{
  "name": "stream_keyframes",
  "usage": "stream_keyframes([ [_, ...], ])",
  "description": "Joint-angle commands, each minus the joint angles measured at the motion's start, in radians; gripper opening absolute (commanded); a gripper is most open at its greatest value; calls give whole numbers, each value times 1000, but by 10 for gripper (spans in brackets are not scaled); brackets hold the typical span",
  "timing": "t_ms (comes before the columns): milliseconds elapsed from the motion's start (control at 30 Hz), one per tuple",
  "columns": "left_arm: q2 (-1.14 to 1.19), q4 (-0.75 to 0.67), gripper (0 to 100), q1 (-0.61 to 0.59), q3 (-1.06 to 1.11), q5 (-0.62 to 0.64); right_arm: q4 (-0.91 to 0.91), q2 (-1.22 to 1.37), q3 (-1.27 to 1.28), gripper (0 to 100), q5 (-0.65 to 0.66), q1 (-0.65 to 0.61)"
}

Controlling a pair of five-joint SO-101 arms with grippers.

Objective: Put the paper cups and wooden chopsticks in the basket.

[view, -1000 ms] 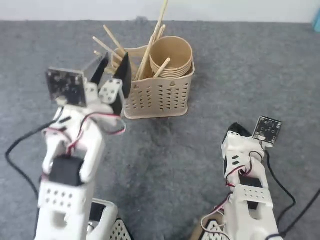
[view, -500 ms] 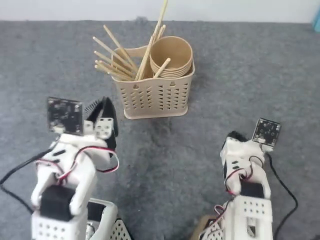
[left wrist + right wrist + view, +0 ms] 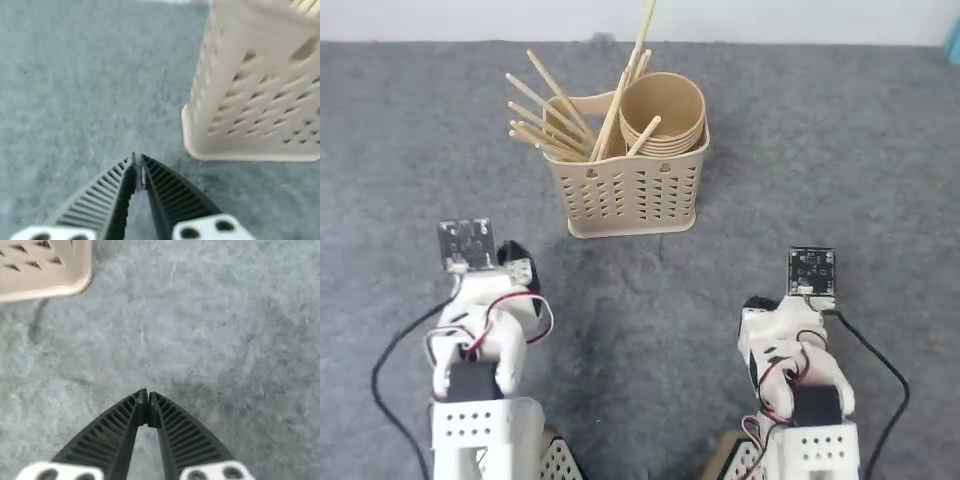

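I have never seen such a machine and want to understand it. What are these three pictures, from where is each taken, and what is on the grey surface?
These are two small robot arms side by side. One picture looks down from above: the left arm and the right arm sit near its lower edge. The other two come from a camera on each wrist, looking along that arm's black jaws. Both pairs of jaws are closed and hold nothing. On the grey carpet stands a beige basket, with stacked paper cups and wooden chopsticks already in it.
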Motion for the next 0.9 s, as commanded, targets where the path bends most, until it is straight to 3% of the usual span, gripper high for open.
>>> stream_keyframes([
  [0, -75, -95, 13, -11, 107, 2, 7, -2, 29, 8, 21, -84],
  [233, -176, 78, 13, -12, 125, -133, 134, -2, 32, 8, 25, -116],
  [400, -264, 193, 13, -15, 125, -155, 211, -2, 18, 8, 18, -110],
  [567, -368, 353, 13, -15, 119, -238, 208, -2, 18, 8, 18, -96],
  [867, -365, 440, 13, -11, 117, -422, 208, -2, 18, 8, 20, -96],
])
